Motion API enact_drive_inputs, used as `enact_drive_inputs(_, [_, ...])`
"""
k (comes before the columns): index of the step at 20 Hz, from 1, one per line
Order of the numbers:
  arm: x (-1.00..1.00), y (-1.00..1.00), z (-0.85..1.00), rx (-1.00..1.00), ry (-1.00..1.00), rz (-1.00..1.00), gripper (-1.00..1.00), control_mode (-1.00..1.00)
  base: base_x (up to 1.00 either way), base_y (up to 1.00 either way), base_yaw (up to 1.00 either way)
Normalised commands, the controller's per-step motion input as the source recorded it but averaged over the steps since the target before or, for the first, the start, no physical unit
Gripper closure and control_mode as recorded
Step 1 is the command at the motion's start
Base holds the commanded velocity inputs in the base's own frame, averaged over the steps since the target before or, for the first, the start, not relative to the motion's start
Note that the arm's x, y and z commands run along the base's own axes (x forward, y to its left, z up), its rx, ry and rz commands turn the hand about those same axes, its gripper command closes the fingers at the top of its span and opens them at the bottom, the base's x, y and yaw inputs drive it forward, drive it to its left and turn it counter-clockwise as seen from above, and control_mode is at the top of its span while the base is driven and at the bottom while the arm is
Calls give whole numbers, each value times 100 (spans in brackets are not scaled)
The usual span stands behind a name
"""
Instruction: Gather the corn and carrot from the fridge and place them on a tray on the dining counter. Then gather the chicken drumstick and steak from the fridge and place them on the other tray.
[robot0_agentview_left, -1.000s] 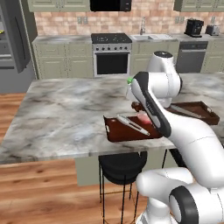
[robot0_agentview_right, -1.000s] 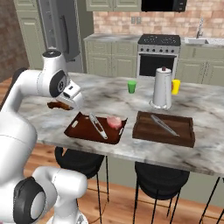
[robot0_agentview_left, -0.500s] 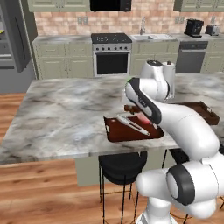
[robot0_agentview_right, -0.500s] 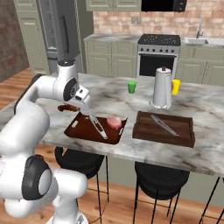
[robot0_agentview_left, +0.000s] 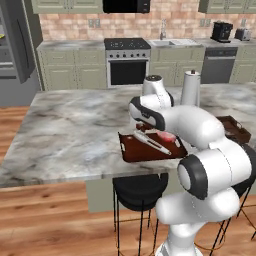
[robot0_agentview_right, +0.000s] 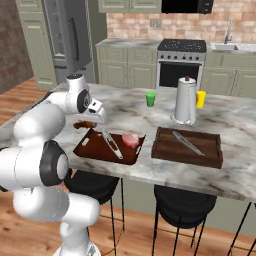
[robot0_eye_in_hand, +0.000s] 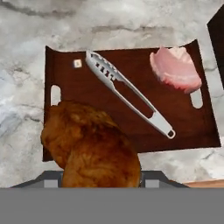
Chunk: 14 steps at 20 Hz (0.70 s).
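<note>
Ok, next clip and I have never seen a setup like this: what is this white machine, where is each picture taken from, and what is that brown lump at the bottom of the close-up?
It is a white robot arm on a driving base, in a rendered kitchen. Two pictures come from cameras on the base, behind the arm to its left and right. The close-up looks down from the hand. The brown lump is a chicken drumstick, held in the gripper over the near tray. That tray carries tongs and a pink steak. A second tray with tongs sits beside it, near a tall metal jug.
</note>
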Motion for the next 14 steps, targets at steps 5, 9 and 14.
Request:
enact_drive_inputs(5, [33, 34, -31, -2, 0, 17, 100, -100, 0, 0, 0])
enact_drive_inputs(9, [-3, 47, -36, 0, 6, 3, 100, -100, 0, 0, 0])
enact_drive_inputs(14, [-7, 14, -55, 0, 17, 3, 100, -100, 0, 0, 0])
